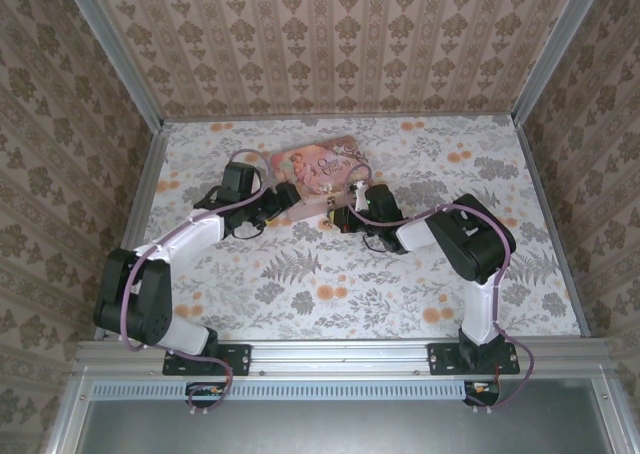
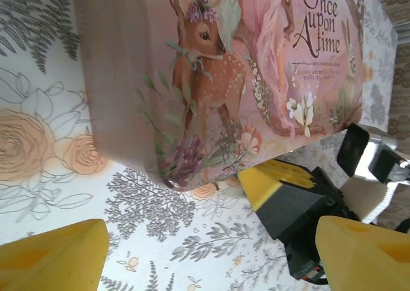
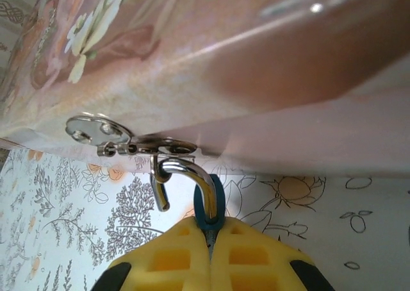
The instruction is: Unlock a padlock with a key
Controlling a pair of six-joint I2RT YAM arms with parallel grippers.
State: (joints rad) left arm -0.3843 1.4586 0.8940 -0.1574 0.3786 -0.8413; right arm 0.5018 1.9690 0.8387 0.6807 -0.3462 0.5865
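Note:
The padlock [image 3: 210, 201] has a teal body, pinched edge-on between the yellow fingers of my right gripper [image 3: 210, 230], which is shut on it. Its silvery shackle [image 3: 186, 172] is hooked through the metal hasp [image 3: 163, 147] on the pink picture tin [image 3: 224, 66], and one end of the shackle hangs free. In the top view my right gripper [image 1: 340, 217] is at the tin's [image 1: 320, 169] near edge. My left gripper [image 1: 290, 202] is open beside the tin's near left corner [image 2: 166, 175], with floral tabletop between its fingers [image 2: 57, 259]. The key is hidden.
A round riveted plate forms the hasp's left end. The floral table [image 1: 330, 294] is walled by patterned panels at the back and both sides. In the left wrist view the right gripper's yellow and black finger [image 2: 288, 195] sits close to my left gripper's right finger.

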